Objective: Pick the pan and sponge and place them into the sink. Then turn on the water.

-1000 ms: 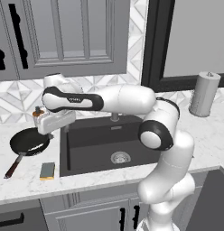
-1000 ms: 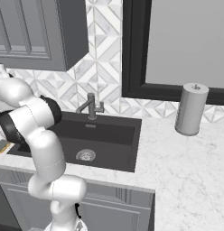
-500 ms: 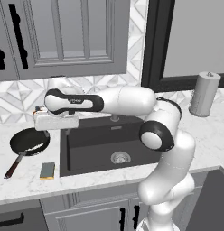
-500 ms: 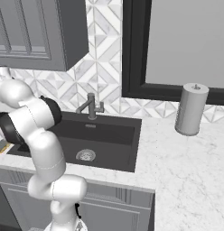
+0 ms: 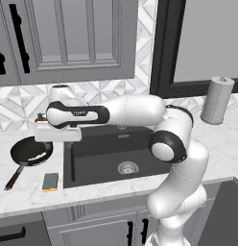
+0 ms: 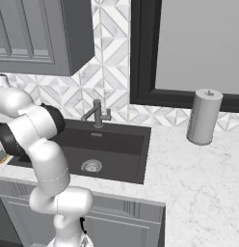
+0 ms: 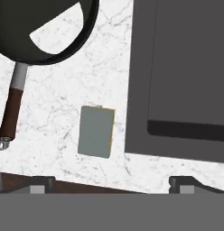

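Gripper (image 7: 112,182): jaws spread wide, holding nothing. Below it: sponge (image 7: 96,131); pan (image 7: 41,29) beyond; sink (image 7: 186,67) alongside.

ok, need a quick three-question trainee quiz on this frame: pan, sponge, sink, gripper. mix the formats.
1. True or false: the sponge lies inside the sink.
2. Multiple choice: the pan sits A) in the basin, B) on the counter left of the sink, C) in the gripper.
3. Fill in: the gripper's jaws are ____, holding nothing.

Key
1. False. It lies on the counter, beside the sink's left edge, in front of the pan.
2. B
3. open
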